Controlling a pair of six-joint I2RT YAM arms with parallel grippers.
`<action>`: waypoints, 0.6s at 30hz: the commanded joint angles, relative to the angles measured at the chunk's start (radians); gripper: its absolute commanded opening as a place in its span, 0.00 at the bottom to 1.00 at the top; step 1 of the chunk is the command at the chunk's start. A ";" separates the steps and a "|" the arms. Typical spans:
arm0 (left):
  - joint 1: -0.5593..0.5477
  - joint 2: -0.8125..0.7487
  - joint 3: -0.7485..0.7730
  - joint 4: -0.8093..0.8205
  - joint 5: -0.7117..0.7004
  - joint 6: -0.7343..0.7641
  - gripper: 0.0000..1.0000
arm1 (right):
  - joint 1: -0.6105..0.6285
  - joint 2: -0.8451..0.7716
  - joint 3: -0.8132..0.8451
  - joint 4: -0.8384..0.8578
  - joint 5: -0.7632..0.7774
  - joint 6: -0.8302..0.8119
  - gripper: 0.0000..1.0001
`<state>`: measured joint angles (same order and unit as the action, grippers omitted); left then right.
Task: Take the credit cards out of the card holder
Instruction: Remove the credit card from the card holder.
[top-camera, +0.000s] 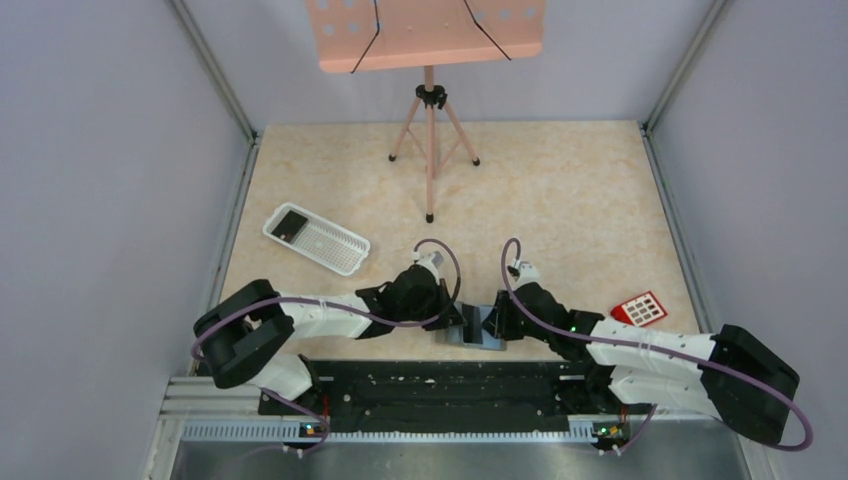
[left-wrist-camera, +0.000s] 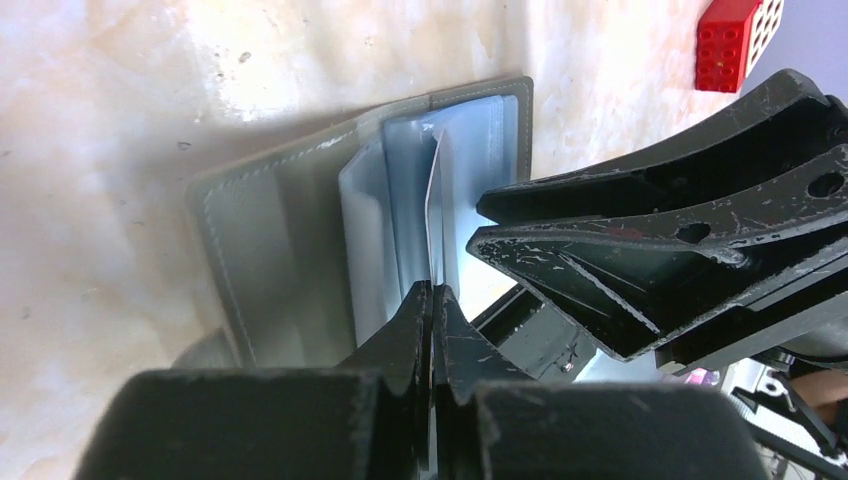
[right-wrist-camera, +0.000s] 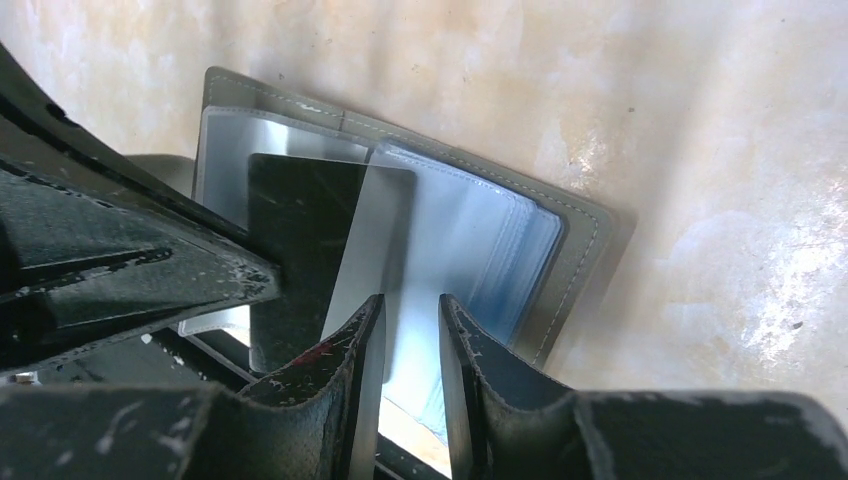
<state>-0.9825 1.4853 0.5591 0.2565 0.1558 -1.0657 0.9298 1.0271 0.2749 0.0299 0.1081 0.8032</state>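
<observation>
Left gripper (left-wrist-camera: 432, 300), jaws pressed shut on a thin black card (left-wrist-camera: 436, 210) standing from the open card holder (left-wrist-camera: 270, 250); right gripper (right-wrist-camera: 410, 315), at the holder's 3 o'clock, is narrowly parted over its clear sleeves (right-wrist-camera: 480, 240). Red block lies farther at 3 o'clock, white tray (top-camera: 335, 248) at 10 o'clock

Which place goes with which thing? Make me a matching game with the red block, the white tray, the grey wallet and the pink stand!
Things:
1. red block
2. white tray
3. card holder
4. pink stand

Places on the table:
A. middle, by the near edge
B. far end
C. right side
D. left side

Pairs: 1-C, 2-D, 3-A, 4-B
</observation>
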 joint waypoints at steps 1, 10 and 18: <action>0.008 -0.060 -0.008 -0.082 -0.064 0.029 0.00 | -0.021 -0.004 0.009 -0.080 0.055 -0.041 0.27; 0.013 -0.148 -0.018 -0.131 -0.118 0.013 0.00 | -0.021 -0.017 0.081 -0.099 0.032 -0.168 0.30; 0.021 -0.232 0.018 -0.192 -0.146 -0.003 0.00 | -0.009 -0.094 0.150 -0.025 0.031 -0.350 0.31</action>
<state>-0.9684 1.3128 0.5503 0.1040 0.0456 -1.0634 0.9234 0.9894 0.3653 -0.0734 0.1318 0.5968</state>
